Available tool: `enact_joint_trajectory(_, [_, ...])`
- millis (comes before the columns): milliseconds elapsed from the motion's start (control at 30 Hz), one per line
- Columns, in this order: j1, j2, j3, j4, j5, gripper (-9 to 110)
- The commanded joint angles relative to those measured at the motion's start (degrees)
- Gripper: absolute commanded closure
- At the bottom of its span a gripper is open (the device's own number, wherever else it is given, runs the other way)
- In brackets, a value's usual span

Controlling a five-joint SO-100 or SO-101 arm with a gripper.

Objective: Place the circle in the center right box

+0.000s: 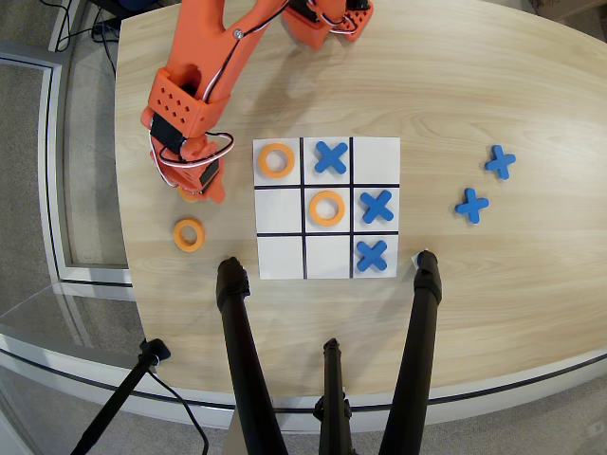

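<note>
The step in hand looks like the pick-up. In the overhead view the orange arm reaches down just left of the board (277, 268), and its tool (196, 192) sits over the circle (191, 195), of which only a sliver of orange shows under the tip. Whether the fingers are spread or closed on it I cannot tell; the wrist hides them. A second ring (189, 234) lies free on the tabletop (474, 85), left of the board's bottom row. On the board, rings fill the top-left and centre cells, and blue crosses sit in the top-middle, middle-right and bottom-right. The target box (279, 209), the middle row's empty end cell at the board's left edge, is bare. Next, I judge, the tool must secure the circle, lift it clear, carry it a short way toward the board and set it down inside that cell's lines.
</note>
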Motion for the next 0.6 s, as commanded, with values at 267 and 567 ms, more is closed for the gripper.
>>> enact_joint_trajectory(267, [-0.9, -0.5, -4.2, -0.1, 0.8, 77])
enact_joint_trajectory(567, [-0.4, -4.9, -6.8, -1.3, 0.8, 77])
